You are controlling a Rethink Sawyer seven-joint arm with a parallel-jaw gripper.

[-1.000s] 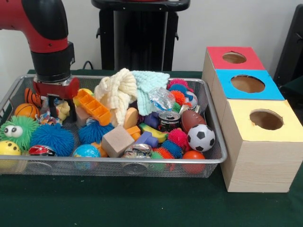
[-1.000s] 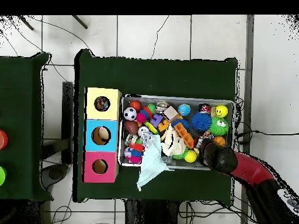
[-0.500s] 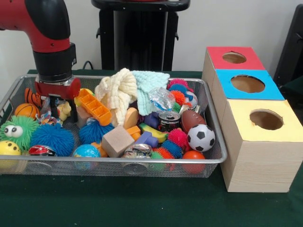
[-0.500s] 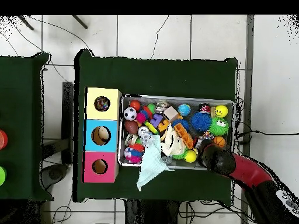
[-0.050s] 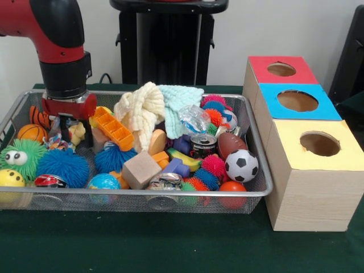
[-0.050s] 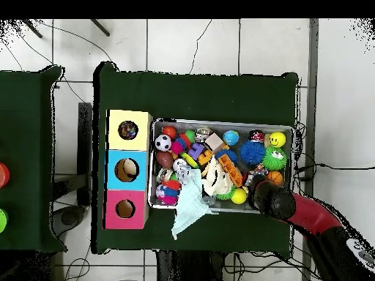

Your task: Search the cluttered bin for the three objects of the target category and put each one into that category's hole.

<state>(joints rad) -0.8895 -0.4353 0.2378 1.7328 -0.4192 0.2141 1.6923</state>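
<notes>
A wire bin [image 5: 142, 193] is packed with toys: a soccer ball [image 5: 241, 165], a brown football [image 5: 230, 143], a basketball [image 5: 31, 133], blue spiky balls [image 5: 62, 166], a wooden cube [image 5: 140, 169], an orange tray-like block [image 5: 112, 128], knitted cloths [image 5: 153, 108] and a drink can [image 5: 203, 145]. My gripper [image 5: 73, 132] hangs low over the bin's far left corner, open, with a small yellow toy [image 5: 76, 132] between its fingers and a crinkly wrapper [image 5: 56, 139] beside it. The overhead view places the gripper [image 6: 265, 196] at the bin's lower right.
Three joined wooden boxes stand beside the bin with a red-top hole [image 5: 281, 69], a blue-top hole [image 5: 297, 100] and a yellow-top hole [image 5: 320, 143]. From overhead, the yellow hole [image 6: 128, 130] and the blue hole [image 6: 128, 169] each show something inside. A pale cloth [image 6: 189, 208] hangs over the bin's rim.
The gripper has stayed in place over the bin corner. The toys have not visibly moved.
</notes>
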